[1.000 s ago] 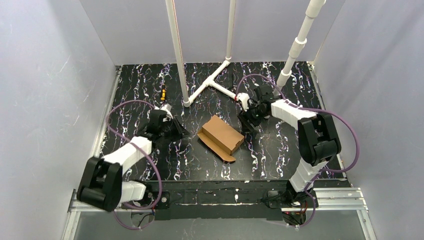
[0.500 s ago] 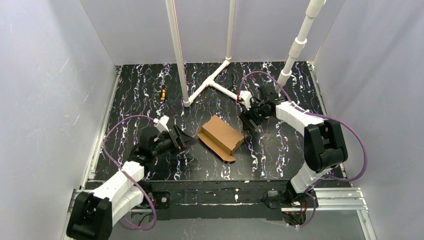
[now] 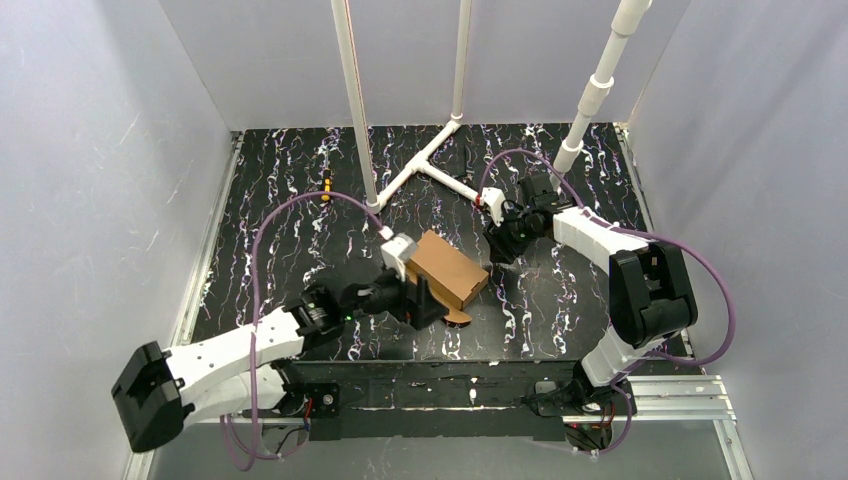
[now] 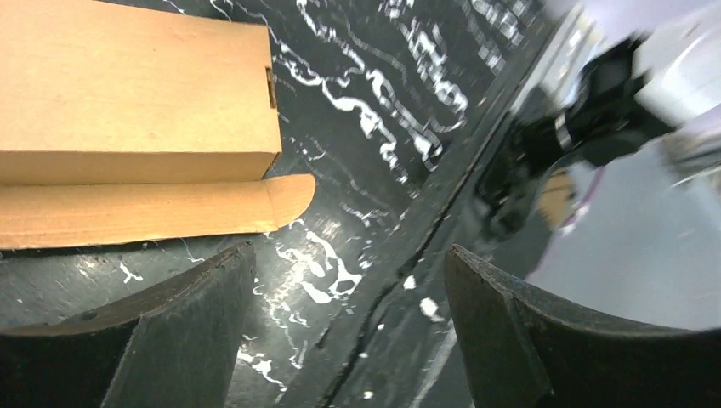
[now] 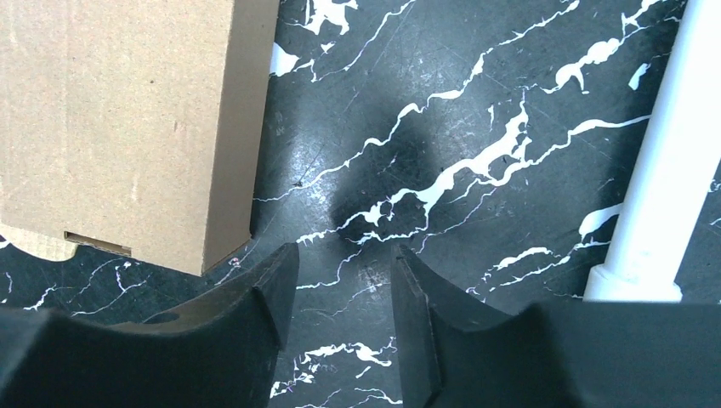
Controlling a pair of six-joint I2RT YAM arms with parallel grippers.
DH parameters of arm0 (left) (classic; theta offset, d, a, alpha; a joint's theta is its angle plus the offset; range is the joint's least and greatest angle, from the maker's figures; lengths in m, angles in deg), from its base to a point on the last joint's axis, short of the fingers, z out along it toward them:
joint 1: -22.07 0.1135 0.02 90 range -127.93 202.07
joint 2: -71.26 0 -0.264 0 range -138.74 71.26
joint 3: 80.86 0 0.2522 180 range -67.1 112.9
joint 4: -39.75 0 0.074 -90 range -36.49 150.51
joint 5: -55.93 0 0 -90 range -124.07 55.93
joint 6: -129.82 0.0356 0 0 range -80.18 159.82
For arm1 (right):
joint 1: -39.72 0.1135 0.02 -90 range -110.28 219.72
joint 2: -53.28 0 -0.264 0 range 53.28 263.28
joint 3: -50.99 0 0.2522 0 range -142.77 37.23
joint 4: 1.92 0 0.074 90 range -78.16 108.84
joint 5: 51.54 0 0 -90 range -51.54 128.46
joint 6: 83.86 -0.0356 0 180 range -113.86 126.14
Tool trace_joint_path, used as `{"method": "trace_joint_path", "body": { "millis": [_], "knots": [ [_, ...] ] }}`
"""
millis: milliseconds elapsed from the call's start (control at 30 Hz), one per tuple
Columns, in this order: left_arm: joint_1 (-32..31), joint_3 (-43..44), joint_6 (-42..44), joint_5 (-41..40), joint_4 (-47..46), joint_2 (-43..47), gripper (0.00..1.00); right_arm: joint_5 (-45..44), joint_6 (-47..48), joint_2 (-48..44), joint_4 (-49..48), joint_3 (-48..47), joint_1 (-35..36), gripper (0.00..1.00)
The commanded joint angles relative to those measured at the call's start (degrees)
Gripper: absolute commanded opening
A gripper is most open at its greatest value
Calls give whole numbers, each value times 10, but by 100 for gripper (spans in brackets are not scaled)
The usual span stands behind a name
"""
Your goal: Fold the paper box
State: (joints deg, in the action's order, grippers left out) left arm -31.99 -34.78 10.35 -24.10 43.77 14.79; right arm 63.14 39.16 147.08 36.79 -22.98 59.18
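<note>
The left claw (image 4: 349,255) stands wide, holding nothing, with the paper box (image 4: 127,93) ahead to its left. The right claw (image 5: 344,255) is narrow and empty, the box likewise ahead-left.

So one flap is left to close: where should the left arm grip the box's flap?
Probably its rounded free end, from the near side where the left gripper hangs open. The flap sticks out above the table along the paper box, so one finger can slide under.
</note>
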Motion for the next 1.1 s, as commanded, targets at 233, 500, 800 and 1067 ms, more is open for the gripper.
{"method": "trace_joint_path", "body": {
  "millis": [233, 500, 800, 1067],
  "knots": [
    [-150, -21, 387, -209, -127, -132, 81, 32, -1, 17, 2, -10, 2, 47],
    [-159, -38, 370, -201, -204, -174, 61, 18, -9, 35, 10, -18, 23, 45],
    [-188, -58, 369, -262, -247, -213, 60, 30, -15, 37, 14, -22, 33, 43],
    [-188, -113, 330, -312, -291, -163, 61, 46, -15, 39, 22, -25, 46, 43]
  ]
}}
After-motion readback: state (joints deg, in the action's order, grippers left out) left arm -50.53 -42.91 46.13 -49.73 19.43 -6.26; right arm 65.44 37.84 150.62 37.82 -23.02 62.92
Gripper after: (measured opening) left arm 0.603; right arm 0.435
